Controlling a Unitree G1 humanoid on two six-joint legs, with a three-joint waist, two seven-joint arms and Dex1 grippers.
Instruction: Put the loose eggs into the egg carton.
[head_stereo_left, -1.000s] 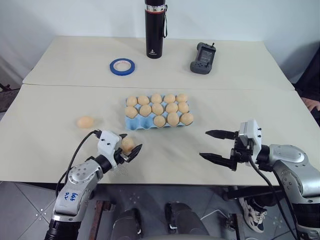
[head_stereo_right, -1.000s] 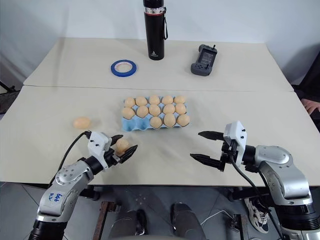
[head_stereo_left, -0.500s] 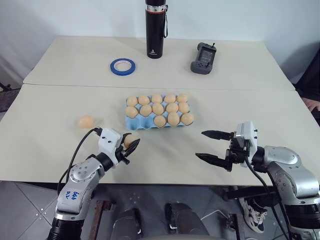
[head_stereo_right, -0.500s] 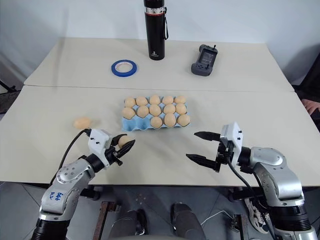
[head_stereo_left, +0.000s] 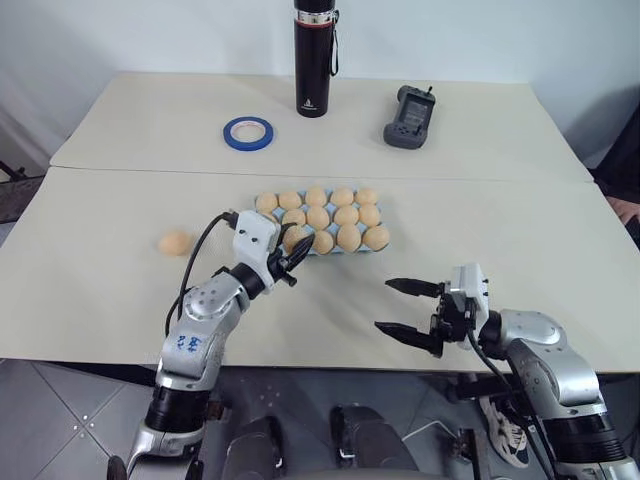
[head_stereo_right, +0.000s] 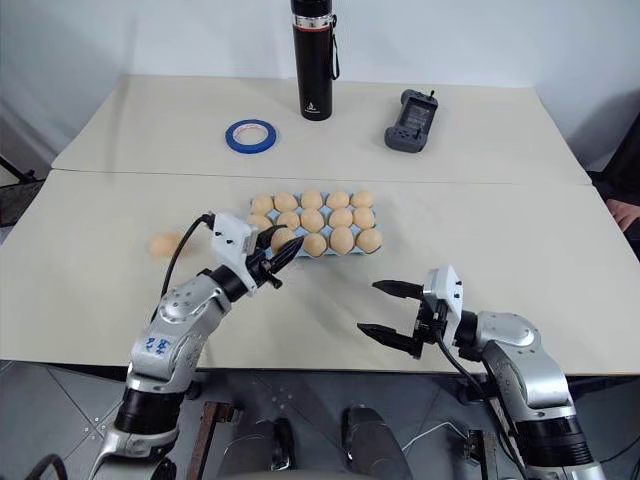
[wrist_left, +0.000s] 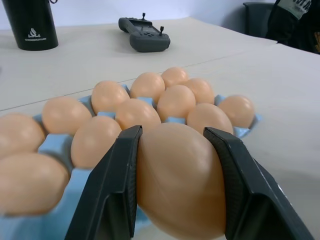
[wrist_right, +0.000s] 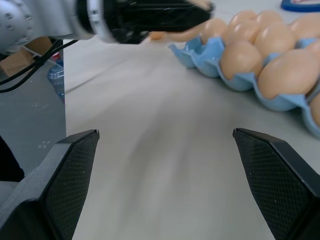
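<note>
While its two black fingers clamp a smooth pale tan-orange egg (wrist_left: 180, 180), the left gripper (head_stereo_left: 291, 262) hangs at the near left corner of the light blue moulded egg carton (wrist_left: 55, 145), which lies at the middle of the beige table (head_stereo_left: 120, 300) with its cups holding more eggs of the same kind. One further loose egg (head_stereo_left: 174, 242) lies on the table to the left of the carton, apart from it. Nearer and to the right, the right gripper (head_stereo_left: 408, 312) hovers over bare tabletop with its fingers spread wide and nothing between them. Along the far side stand a blue tape roll (head_stereo_left: 248, 132), a tall black flask (head_stereo_left: 313, 58) and a dark grey handheld controller (head_stereo_left: 409, 103).
</note>
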